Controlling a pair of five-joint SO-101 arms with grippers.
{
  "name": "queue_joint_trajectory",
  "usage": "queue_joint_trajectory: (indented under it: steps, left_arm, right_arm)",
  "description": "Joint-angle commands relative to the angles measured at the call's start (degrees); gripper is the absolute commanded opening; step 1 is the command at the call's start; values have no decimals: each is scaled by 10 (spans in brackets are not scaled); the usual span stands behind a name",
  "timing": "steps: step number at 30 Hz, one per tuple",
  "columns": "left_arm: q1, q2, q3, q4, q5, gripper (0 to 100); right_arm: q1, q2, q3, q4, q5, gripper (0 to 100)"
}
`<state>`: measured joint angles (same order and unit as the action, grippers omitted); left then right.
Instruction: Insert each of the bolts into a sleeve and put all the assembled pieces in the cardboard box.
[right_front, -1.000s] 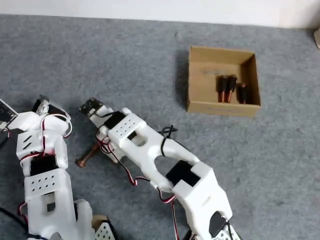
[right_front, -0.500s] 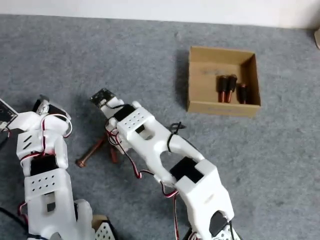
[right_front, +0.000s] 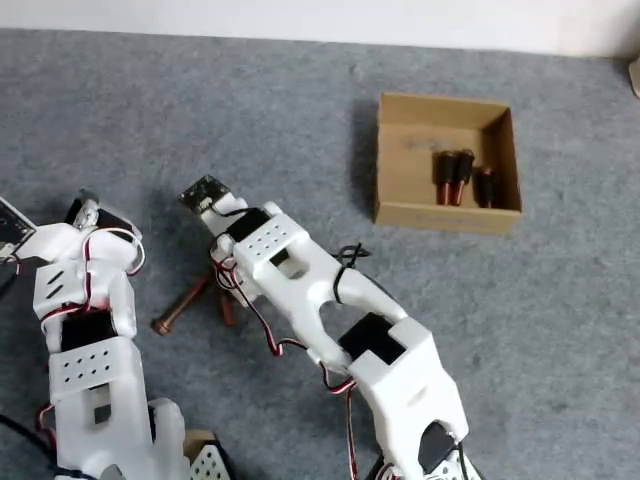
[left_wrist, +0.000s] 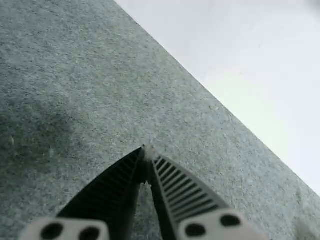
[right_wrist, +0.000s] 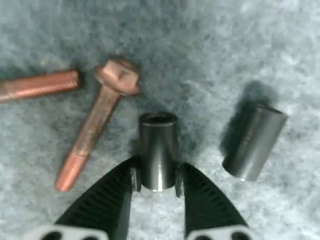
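The dark grey metal sleeve (right_wrist: 158, 145), a short open-ended tube, is the part you are working on. Its open mouth is pointing away from the wrist. The pictures are not showing whether it is resting on the grey carpeted tabletop (right_wrist: 280, 60) or sitting just clear of it.

The right arm's black ribbed fingers (right_wrist: 117, 200) are clamping the sleeve's near end, one finger on each side. Most of the tube is projecting beyond the tips, and the bore is staying unobstructed.

Because you are gripping the tube at its end, it is probably prone to pivoting. Recommended handling:

- Keep the clamp firm and move slowly.
- Keep the mouth facing a bolt shank, so the two axes are lining up before you are pushing them together.
- Avoid sweeping the tube sideways, as neighbouring parts are lying close by.

The copper-coloured hex-head bolt (right_wrist: 92, 130) is lying just beside the sleeve. Its head is sitting near the sleeve's mouth and its tip is pointing back toward the fingers. The shank of a second copper-coloured bolt (right_wrist: 40, 85) is lying beyond it. A second dark metal sleeve (right_wrist: 254, 142) is lying on the opposite side, apart from the fingers.

The brown cardboard box (right_front: 440, 215) is standing well apart and is holding assembled copper-and-black pieces (right_front: 452, 175).

The left arm's black fingers (left_wrist: 120, 185) are pressing together on nothing, over bare tabletop.
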<state>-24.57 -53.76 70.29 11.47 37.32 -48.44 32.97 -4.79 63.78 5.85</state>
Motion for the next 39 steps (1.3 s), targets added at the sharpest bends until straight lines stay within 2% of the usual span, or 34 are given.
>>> queue_joint_trajectory:
  steps: [1, 5, 10, 23, 35, 37, 39]
  left_arm:
    - [-1, -14, -33, 3, 4, 6]
    - [-4, -14, -33, 3, 4, 6]
    - [-5, -14, -33, 3, 4, 6]
    - [-5, -15, -34, 3, 4, 6]
    - [-5, -15, -33, 3, 4, 6]
    - [-5, -15, -33, 3, 4, 6]
    - [-5, -15, -33, 3, 4, 6]
  right_arm:
    - [-4, 15, -9, -38, -1, 28]
    - [-4, 15, -21, -40, -1, 40]
    - [-4, 15, -34, -40, -2, 156]
    - [17, 32, -41, -71, 2, 155]
    - [19, 167, -260, 77, 2, 153]
    - [19, 185, -289, 96, 2, 114]
    - [19, 198, -313, 112, 0, 29]
